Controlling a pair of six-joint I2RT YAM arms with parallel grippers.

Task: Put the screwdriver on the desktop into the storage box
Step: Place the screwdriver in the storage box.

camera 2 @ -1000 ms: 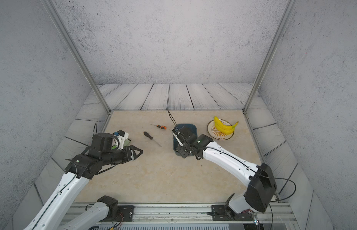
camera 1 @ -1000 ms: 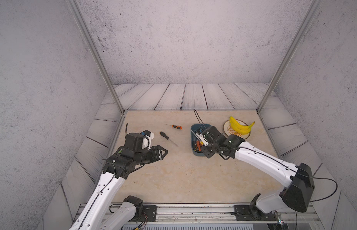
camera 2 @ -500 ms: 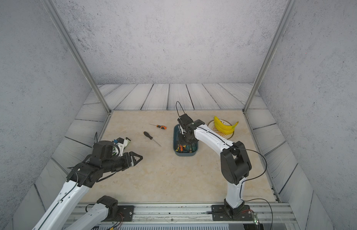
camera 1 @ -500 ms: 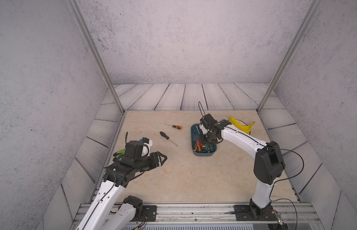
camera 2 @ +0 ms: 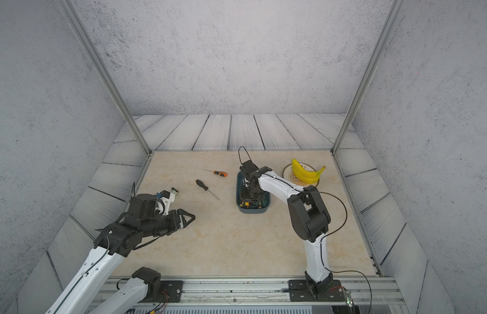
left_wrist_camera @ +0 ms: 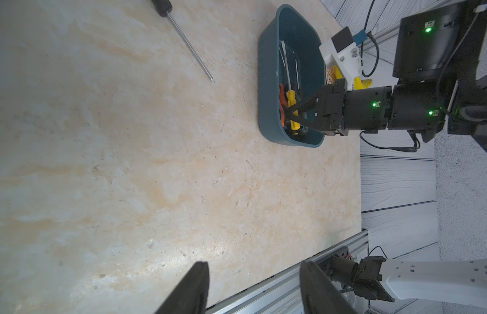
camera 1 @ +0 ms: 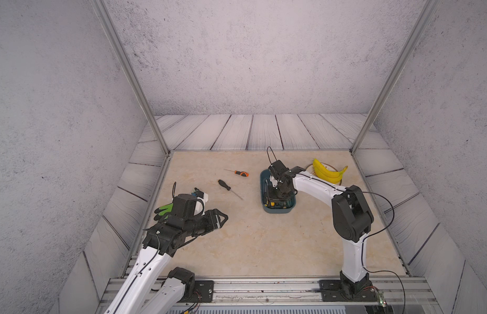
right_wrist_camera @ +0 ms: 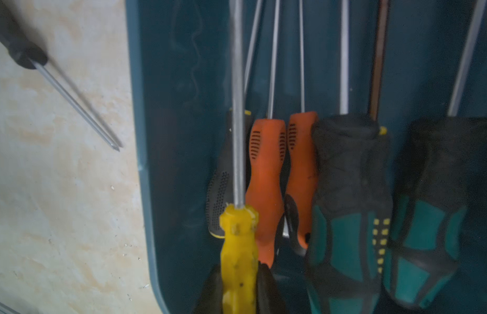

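My right gripper (right_wrist_camera: 238,271) is shut on a yellow-handled screwdriver (right_wrist_camera: 238,244) and reaches down inside the dark teal storage box (camera 1: 277,210), where several other screwdrivers lie. On the beige desktop (camera 1: 250,244), left of the box, lie a black-handled screwdriver (camera 1: 224,185) and a smaller orange-handled one (camera 1: 241,173). My left gripper (camera 1: 223,217) hovers open and empty over the front-left of the desktop, far from both. In the left wrist view its fingers (left_wrist_camera: 196,285) stand wide apart.
A banana (camera 1: 328,172) lies on a round plate at the back right, just behind the right arm. A green glove (camera 1: 163,209) rests at the desktop's left edge beside the left arm. Metal rails frame the desktop.
The right arm has folded its elbow up and now reaches into the box from above. The left arm has drawn back slightly towards the front left.
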